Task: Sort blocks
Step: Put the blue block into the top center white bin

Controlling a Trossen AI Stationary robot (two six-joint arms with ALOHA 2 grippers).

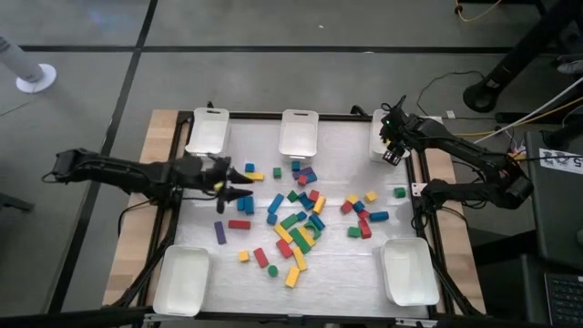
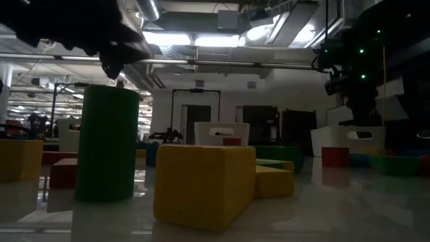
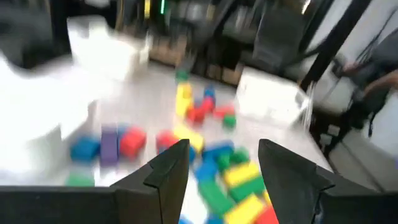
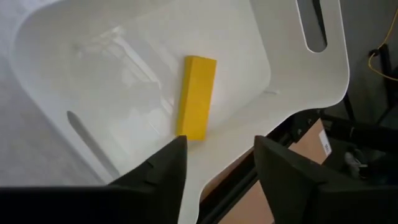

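Yellow bar (image 4: pixel 196 97) flat in tray (image 4: pixel 298 93) (lengthwise toward rim)

A robotics lab in an open-plan industrial office: a counter (image 1: pixel 364 264) edged in wood stands on a grey tiled floor (image 1: pixel 273 82), with cables (image 1: pixel 474 55) trailing at the upper right of the overhead frame. Seen from counter height, exposed ceiling ducts (image 2: pixel 228 20) and strip lights (image 2: pixel 201 40) run across the top, above a dark doorway (image 2: pixel 198 114) at centre and cluttered workstations (image 2: pixel 40 124) at left.
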